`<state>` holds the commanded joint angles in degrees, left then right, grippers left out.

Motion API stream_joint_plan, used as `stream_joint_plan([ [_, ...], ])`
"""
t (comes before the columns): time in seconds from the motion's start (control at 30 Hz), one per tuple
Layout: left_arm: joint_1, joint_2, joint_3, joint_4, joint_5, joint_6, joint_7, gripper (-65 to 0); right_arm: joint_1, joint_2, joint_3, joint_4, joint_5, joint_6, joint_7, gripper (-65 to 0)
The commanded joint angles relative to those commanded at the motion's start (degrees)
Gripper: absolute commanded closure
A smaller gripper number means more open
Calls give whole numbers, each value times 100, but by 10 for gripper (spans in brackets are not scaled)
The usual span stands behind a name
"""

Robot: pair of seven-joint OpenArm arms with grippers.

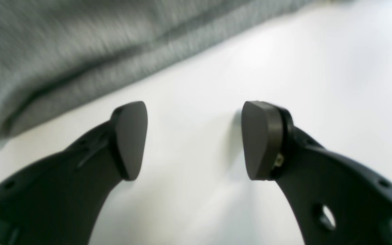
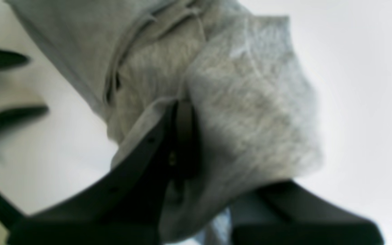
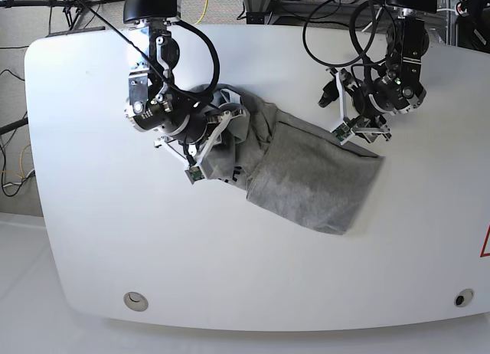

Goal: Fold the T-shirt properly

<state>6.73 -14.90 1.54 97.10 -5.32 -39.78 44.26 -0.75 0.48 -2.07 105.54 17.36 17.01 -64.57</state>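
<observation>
The grey T-shirt point(image 3: 310, 181) lies bunched and partly folded on the white table point(image 3: 92, 178), with a bit of dark lettering showing near its lower left edge. My right gripper point(image 3: 220, 128) is shut on a bunched part of the shirt's left end. In the right wrist view the gripper point(image 2: 184, 132) has pale grey cloth point(image 2: 250, 95) draped around its fingers. My left gripper point(image 3: 356, 126) hovers at the shirt's upper right edge. In the left wrist view it point(image 1: 194, 137) is open and empty over bare table, with the shirt's folded edge point(image 1: 80, 44) just beyond its fingertips.
Cables point(image 3: 337, 17) hang around the arms at the back of the table. Small round fittings sit near the front edge at the left point(image 3: 135, 299) and the right point(image 3: 460, 299). Bare table surrounds the shirt on all sides.
</observation>
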Motion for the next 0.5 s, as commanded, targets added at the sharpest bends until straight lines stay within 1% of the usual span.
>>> stream_joint_plan([
  [0.3,-26,0,-26,237,-9,0,0,-400,0,0,0,44,0,0,0,0],
  [0.5,-26,0,-404,492,-9,0,0,-400,0,0,0,44,0,0,0,0],
])
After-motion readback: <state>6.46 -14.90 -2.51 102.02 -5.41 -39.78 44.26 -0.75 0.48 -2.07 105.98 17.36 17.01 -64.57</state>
